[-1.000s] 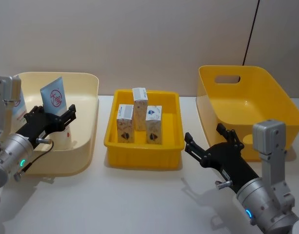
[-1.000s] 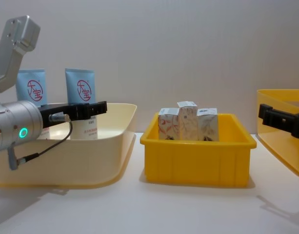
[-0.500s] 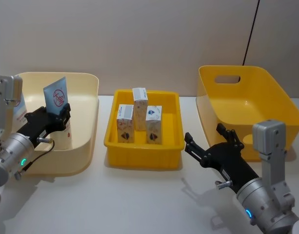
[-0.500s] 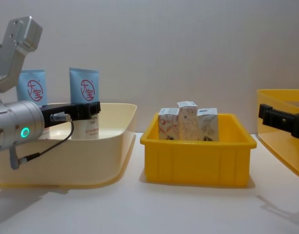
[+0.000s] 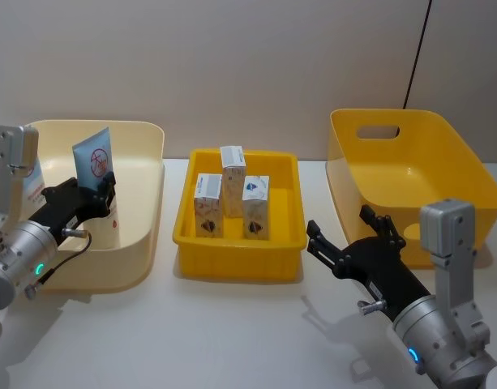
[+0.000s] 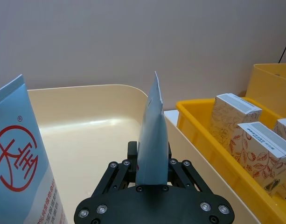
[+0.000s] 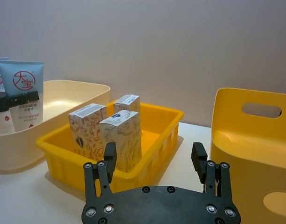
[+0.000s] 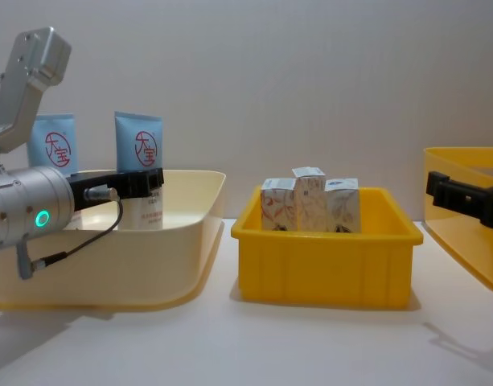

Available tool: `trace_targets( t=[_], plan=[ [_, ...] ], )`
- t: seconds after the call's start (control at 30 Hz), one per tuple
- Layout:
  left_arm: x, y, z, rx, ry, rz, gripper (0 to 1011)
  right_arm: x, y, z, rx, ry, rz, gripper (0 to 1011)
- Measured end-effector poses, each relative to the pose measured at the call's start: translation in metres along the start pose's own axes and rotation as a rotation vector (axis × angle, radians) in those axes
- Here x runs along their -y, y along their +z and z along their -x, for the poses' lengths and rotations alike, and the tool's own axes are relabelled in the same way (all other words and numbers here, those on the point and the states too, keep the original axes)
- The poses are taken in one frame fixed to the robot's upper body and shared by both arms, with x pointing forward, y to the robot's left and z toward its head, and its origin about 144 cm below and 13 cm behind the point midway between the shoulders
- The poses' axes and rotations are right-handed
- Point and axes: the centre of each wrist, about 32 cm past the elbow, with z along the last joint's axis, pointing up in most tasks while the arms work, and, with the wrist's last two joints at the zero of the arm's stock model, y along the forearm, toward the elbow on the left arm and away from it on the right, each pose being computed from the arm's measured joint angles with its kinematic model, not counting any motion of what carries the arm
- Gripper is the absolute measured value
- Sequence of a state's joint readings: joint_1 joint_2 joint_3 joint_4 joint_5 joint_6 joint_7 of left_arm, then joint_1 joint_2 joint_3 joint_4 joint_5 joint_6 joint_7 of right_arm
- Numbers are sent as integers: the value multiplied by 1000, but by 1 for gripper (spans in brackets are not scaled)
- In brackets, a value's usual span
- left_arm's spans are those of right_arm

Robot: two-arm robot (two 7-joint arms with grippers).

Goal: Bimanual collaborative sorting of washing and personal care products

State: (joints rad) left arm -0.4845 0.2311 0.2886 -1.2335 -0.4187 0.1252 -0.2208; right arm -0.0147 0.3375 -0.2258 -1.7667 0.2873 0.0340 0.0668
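Two tall pale-blue tubes stand in the cream tray (image 5: 147,138). My left gripper (image 5: 102,194) is shut on the nearer tube (image 5: 95,160), gripping its middle; the wrist view shows that tube (image 6: 152,135) edge-on between the fingers. The other tube (image 5: 34,177) stands at the far left, partly hidden by my arm. Three small white cartons (image 5: 232,170) with orange print stand upright in the low yellow bin (image 5: 236,263). My right gripper (image 5: 347,232) hovers open above the table, right of that bin, with nothing in it.
A tall yellow bin (image 5: 410,162) with a handle slot stands at the right, nothing inside it. The white table in front of the containers is bare. A wall rises close behind everything.
My left gripper, open around the nearer tube a second ago, has shut on it, and the tube has turned slightly. The right arm has not moved.
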Motion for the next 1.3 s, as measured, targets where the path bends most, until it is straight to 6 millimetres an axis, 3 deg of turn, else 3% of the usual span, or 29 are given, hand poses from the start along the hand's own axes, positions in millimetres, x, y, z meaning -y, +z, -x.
trace_targets(
  t=[0.37,1.3],
  plan=[
    [-1,2,-3,3,-41,23,283,0,0,0,0,0,0,1001],
    [-13,72,-15,10,-310,283,283,0,0,0,0,0,0,1001]
  ],
)
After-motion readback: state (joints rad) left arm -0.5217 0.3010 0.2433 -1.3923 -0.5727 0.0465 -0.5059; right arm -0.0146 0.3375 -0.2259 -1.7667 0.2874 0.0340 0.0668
